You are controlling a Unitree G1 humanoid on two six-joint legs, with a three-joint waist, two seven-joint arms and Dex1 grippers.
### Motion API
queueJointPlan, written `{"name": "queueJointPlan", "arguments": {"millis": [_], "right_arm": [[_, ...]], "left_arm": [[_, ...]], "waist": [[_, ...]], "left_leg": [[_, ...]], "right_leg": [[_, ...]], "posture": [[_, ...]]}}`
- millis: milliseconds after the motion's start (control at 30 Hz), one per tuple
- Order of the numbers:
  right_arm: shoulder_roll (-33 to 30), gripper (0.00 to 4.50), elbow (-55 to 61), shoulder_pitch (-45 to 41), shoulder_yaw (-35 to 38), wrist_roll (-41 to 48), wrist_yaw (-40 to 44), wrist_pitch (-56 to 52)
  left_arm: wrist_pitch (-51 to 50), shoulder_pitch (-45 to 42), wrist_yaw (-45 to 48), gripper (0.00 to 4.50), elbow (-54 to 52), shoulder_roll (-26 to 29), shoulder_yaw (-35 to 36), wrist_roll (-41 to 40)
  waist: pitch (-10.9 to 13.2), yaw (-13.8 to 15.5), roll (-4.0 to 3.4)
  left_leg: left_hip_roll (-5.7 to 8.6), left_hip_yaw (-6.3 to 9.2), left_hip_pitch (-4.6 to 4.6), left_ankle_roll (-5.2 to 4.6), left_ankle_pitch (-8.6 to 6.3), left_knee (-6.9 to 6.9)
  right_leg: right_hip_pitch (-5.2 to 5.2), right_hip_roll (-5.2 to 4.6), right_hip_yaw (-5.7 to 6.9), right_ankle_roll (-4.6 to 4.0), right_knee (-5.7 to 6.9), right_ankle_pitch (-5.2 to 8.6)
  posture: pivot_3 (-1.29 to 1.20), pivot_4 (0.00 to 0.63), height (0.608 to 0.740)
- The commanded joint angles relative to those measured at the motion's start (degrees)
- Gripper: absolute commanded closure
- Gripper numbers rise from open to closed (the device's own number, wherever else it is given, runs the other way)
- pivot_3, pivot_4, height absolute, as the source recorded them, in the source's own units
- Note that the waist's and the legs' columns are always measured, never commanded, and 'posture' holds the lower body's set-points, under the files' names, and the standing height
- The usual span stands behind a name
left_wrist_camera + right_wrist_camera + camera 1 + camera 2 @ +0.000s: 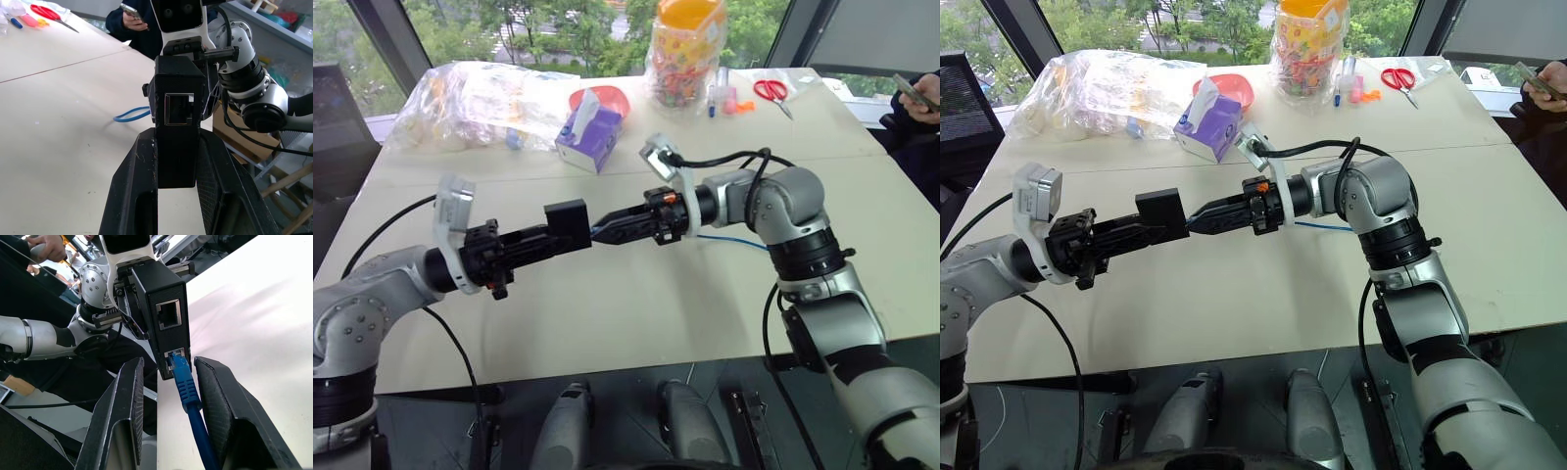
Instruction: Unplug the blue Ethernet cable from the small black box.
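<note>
Bench (pixel 636 313), pale, with 2 robot arms meeting above its middle. Left hand (pixel 570 231): pressed tight on the small black box (pixel 567 223), which it holds clear of the bench surface, level and pointing toward the right arm; in the left wrist view the box (pixel 177 107) sits clamped between the 2 black fingers (pixel 131 186) with 1 empty port facing the camera. Right hand (pixel 603 231): fingers set apart on either side of the blue Ethernet cable (pixel 188 391), not visibly squeezing it; in the right wrist view each finger (pixel 122 416) stands just beside the plug with a gap showing. Cable plug: seated in the lower of 2 ports on the box's face (pixel 166 318), upper port empty. Cable run: passes back under the right wrist and trails onto the bench (pixel 729 239) behind the arm. Far end of bench: purple tissue box (pixel 590 132), red bowl (pixel 607 98), clear bag of items (pixel 480 98), jar of coloured pieces (pixel 685 49), red-handled scissors (pixel 770 91). Far right edge: a person's hand holding a phone (pixel 918 98).
</note>
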State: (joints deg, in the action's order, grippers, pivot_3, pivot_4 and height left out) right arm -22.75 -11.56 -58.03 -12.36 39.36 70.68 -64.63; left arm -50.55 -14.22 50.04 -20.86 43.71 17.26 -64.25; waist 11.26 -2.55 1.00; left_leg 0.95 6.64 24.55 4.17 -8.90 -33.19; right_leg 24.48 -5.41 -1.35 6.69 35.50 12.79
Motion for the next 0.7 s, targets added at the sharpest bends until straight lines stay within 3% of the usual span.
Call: {"name": "queueJointPlan", "arguments": {"millis": [33, 567, 600, 700], "right_arm": [[-0.17, 2.79, 1.14, -1.12, 0.51, 0.12, 0.44, 0.62], [-0.15, 2.79, 0.87, -1.24, 0.4, -0.69, 0.74, 1.71], [-0.2, 3.36, 0.86, -1.25, 0.41, -0.67, 0.81, 1.72], [-0.36, 4.45, 0.74, -1.31, 0.43, -0.65, 1.12, 1.8]], "left_arm": [[1.19, -0.67, 0.22, 4.02, -0.73, -0.14, 1.03, -0.45], [0.92, -0.42, 0.09, 4.02, -0.96, -0.23, 1.3, -0.97], [0.89, -0.35, 0.09, 4.02, -1.01, -0.2, 1.37, -1.02], [0.74, -0.38, -0.11, 4.02, -1.15, -0.14, 1.59, -1.36]], "waist": [[0.0, 0.0, 0.0], [0.0, 0.0, 0.0], [0.0, 0.0, 0.0], [0.0, 0.0, 0.0]], "left_leg": [[0.0, 0.0, 0.0, 0.0, 0.0, 0.0], [0.0, 0.0, 0.0, 0.0, 0.0, 0.0], [0.0, 0.0, 0.0, 0.0, 0.0, 0.0], [0.0, 0.0, 0.0, 0.0, 0.0, 0.0]], "right_leg": [[0.0, 0.0, 0.0, 0.0, 0.0, 0.0], [0.0, 0.0, 0.0, 0.0, 0.0, 0.0], [0.0, 0.0, 0.0, 0.0, 0.0, 0.0], [0.0, 0.0, 0.0, 0.0, 0.0, 0.0]], "posture": [[0.0, 0.15, 0.728], [0.0, 0.15, 0.728], [0.0, 0.15, 0.728], [0.0, 0.15, 0.728]]}}
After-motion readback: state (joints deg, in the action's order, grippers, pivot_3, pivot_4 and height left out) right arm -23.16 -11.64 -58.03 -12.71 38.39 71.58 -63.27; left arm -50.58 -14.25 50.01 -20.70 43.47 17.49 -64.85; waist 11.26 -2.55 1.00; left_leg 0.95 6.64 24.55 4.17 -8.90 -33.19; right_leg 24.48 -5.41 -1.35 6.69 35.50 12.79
